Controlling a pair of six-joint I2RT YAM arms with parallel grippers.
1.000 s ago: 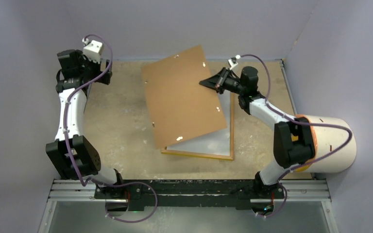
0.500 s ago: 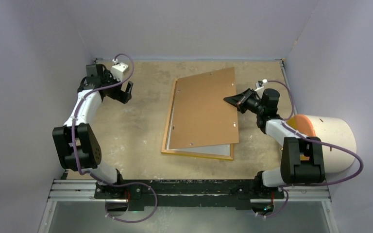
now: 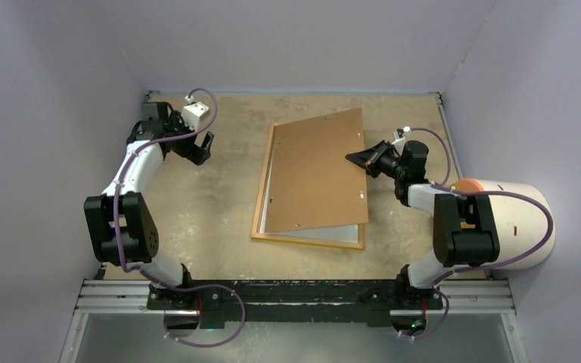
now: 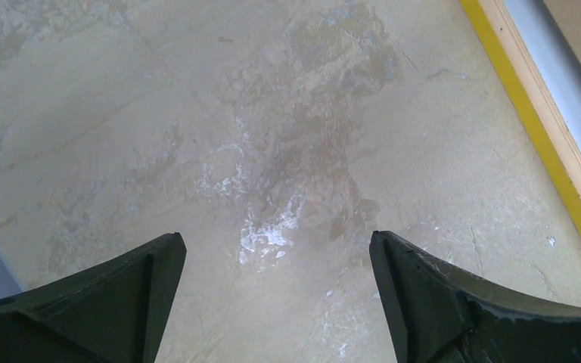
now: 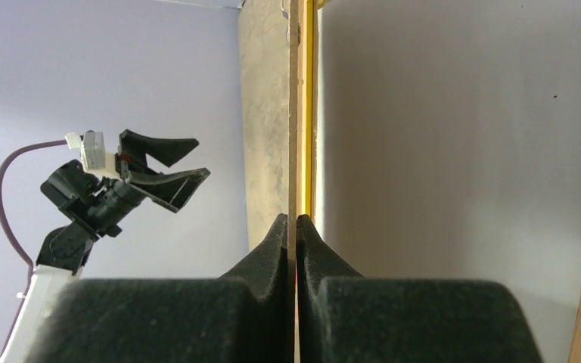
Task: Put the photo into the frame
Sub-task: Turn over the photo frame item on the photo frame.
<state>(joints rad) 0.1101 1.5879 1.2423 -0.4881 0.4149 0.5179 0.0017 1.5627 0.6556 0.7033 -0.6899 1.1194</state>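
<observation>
1. Your right claw is pressed together on the right edge of the backing board; the wrist view shows both pads nipping that thin brown edge with no gap.
2. Your left claw is spread wide and holds nothing; it hangs over bare counter, just beside the left side of the frame without touching it.
3. The frame lies flat in the middle of the counter; a pale sheet shows inside it along the near side, and I take that for the photo lying face down, though most of it is hidden under the board.
4. So, as I judge it, the photo is already seated; the step in hand is closing the back, and that is not yet done.
5. The board sits askew over the frame; its far right corner overhangs the frame's far edge, while the left and near sides of the frame show uncovered.
6. The next move calls for turning the board until its edges run parallel with the frame, then bringing it toward you and to the left so that it drops inside the rim; let go only once it lies flat.
7. Mind the photo beneath; a dragged board could push it out of place; the free left claw is near enough to steady the frame's left side if it slides.
</observation>
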